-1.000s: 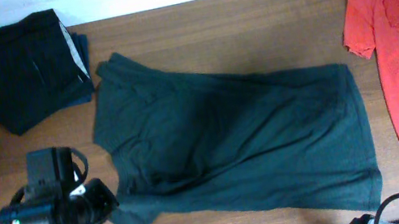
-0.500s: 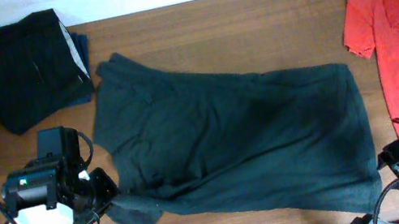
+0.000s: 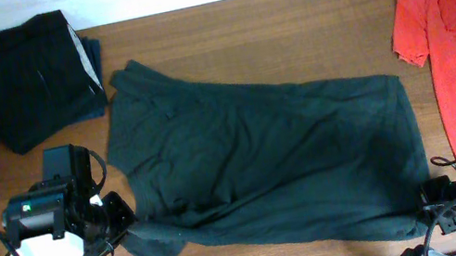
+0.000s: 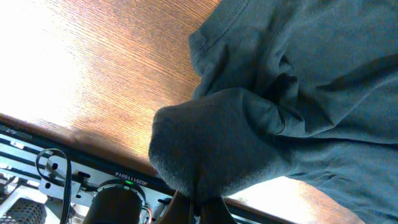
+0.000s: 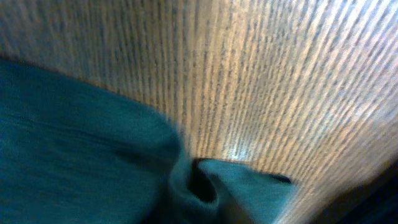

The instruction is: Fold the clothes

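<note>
A dark green garment [image 3: 271,158] lies spread flat across the middle of the wooden table [image 3: 268,31]; no lettering shows. My left gripper [image 3: 126,233] is at its lower left corner. In the left wrist view the fingers [image 4: 200,208] are shut on a bunched fold of the garment [image 4: 298,81]. My right gripper [image 3: 431,201] is at the garment's lower right corner. The blurred right wrist view shows the jaws [image 5: 208,199] with a raised fold of the garment between them.
A pile of folded dark garments [image 3: 31,78] sits at the back left corner. A red shirt [image 3: 454,50] lies along the right edge over something white. The near table edge is close to both grippers.
My right gripper has come in from the right edge, leftward to the garment's lower right corner. My left gripper has stayed at the lower left corner.
</note>
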`<action>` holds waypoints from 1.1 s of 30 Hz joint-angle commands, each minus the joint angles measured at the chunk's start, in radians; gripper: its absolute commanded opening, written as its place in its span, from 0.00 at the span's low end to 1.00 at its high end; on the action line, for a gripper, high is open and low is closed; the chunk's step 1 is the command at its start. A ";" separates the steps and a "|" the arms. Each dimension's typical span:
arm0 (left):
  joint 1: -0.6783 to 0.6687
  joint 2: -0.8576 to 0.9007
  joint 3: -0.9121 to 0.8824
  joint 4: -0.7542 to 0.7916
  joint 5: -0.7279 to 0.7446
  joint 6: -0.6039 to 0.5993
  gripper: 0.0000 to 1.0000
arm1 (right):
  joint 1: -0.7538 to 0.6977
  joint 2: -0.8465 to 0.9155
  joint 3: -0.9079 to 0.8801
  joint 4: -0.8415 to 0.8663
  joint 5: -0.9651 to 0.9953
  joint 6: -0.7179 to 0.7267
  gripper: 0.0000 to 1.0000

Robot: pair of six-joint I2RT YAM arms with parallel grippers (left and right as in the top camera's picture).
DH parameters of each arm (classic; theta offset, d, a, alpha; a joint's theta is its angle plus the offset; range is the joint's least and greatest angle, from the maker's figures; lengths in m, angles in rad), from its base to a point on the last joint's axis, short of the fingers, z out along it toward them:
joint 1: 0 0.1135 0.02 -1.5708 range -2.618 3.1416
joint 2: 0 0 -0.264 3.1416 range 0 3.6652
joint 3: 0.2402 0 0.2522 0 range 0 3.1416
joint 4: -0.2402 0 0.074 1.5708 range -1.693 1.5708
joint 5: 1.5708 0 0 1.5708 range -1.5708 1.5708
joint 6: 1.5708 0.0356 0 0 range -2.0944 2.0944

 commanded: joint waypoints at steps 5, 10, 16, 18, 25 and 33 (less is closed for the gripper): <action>-0.063 0.000 -0.001 0.087 0.027 -0.002 0.01 | -0.003 0.001 0.206 -0.138 0.121 0.007 0.04; -0.116 0.005 -0.002 0.295 0.026 -0.002 0.01 | -0.003 0.001 0.398 -0.204 0.110 -0.094 0.04; -0.116 0.128 -0.003 0.429 -0.011 -0.002 0.01 | -0.002 0.001 0.398 -0.026 -0.042 -0.094 0.04; -0.116 0.194 -0.003 0.512 -0.034 -0.002 0.01 | 0.024 0.001 0.398 0.051 -0.081 -0.094 0.04; -0.116 0.353 -0.003 0.791 -0.121 -0.002 0.01 | 0.269 0.002 0.398 0.219 0.069 -0.093 0.04; -0.116 0.481 -0.003 0.990 -0.157 -0.002 0.02 | 0.301 0.116 0.398 0.304 0.115 -0.063 0.08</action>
